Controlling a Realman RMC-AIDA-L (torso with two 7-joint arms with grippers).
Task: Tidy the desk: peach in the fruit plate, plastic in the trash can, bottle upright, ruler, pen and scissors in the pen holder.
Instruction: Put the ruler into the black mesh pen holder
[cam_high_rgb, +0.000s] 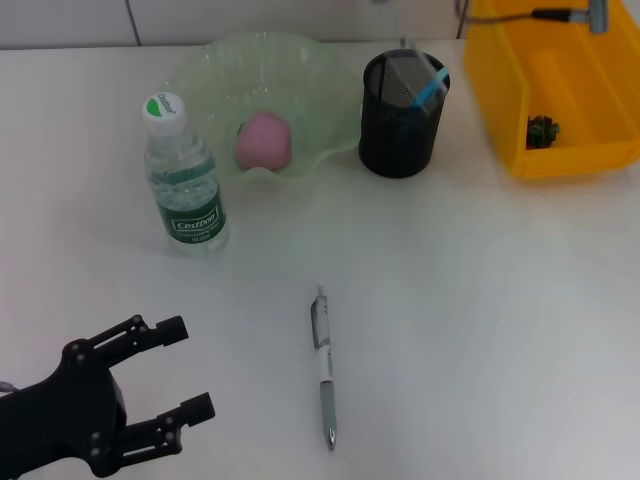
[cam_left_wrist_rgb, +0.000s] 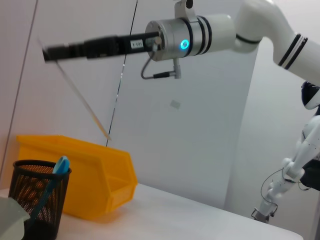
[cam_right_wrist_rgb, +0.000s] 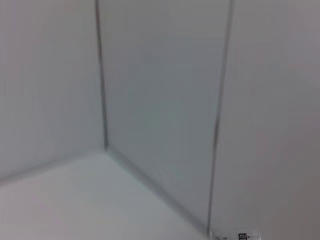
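A grey-and-white pen (cam_high_rgb: 323, 368) lies on the white desk, to the right of my open left gripper (cam_high_rgb: 190, 367) at the near left. The pink peach (cam_high_rgb: 264, 139) sits in the green fruit plate (cam_high_rgb: 200, 70). The water bottle (cam_high_rgb: 182, 177) stands upright beside the plate. A blue-handled tool (cam_high_rgb: 430, 85) sticks out of the black mesh pen holder (cam_high_rgb: 400, 140). In the left wrist view my right gripper (cam_left_wrist_rgb: 50, 52) is raised high and shut on the clear ruler (cam_left_wrist_rgb: 82, 102), which slants down above the pen holder (cam_left_wrist_rgb: 35, 200). A ruler end (cam_right_wrist_rgb: 235, 235) shows in the right wrist view.
A yellow bin (cam_high_rgb: 500, 100) stands at the back right with a small dark crumpled piece (cam_high_rgb: 543, 130) inside. A wall runs along the desk's far edge. Bare desk surface lies around the pen and to its right.
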